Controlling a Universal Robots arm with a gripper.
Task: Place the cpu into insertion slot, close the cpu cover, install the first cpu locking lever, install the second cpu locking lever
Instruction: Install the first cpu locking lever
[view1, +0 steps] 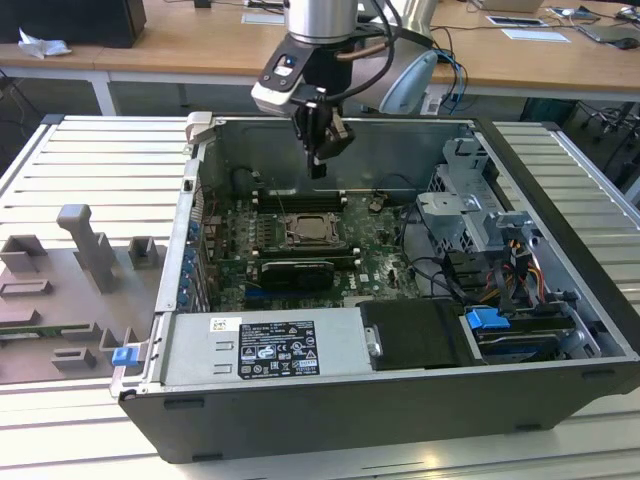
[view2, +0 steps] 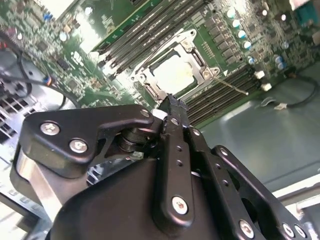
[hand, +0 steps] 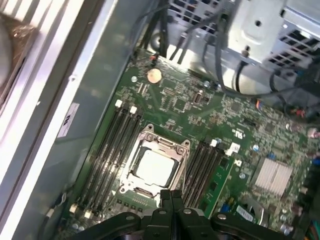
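The cpu (view1: 311, 229) lies flat in the insertion slot (view1: 318, 243) on the green motherboard (view1: 375, 255), near the middle of the exterior view. Its pale metal top shows through the square opening of the cpu cover (hand: 162, 144), whose silver frame lies down around it, as seen in both wrist views. A thin metal lever rod (view2: 231, 85) runs from one corner of the socket out across the neighbouring black memory slots (view2: 220, 97); whether it is latched cannot be told.

Above the socket, in the upper centre of the exterior view, the gripper (view1: 318, 166) hangs with its tips pointing down, well clear of the board. Its two black fingers (hand: 167, 201) are pressed together, with nothing between them and nothing touching them.

The board sits inside an open computer case (view1: 300, 440) lying on a ribbed metal table (view1: 90, 160). The grey power supply (view1: 265, 350) runs along the case's near side, below the socket in the exterior view.
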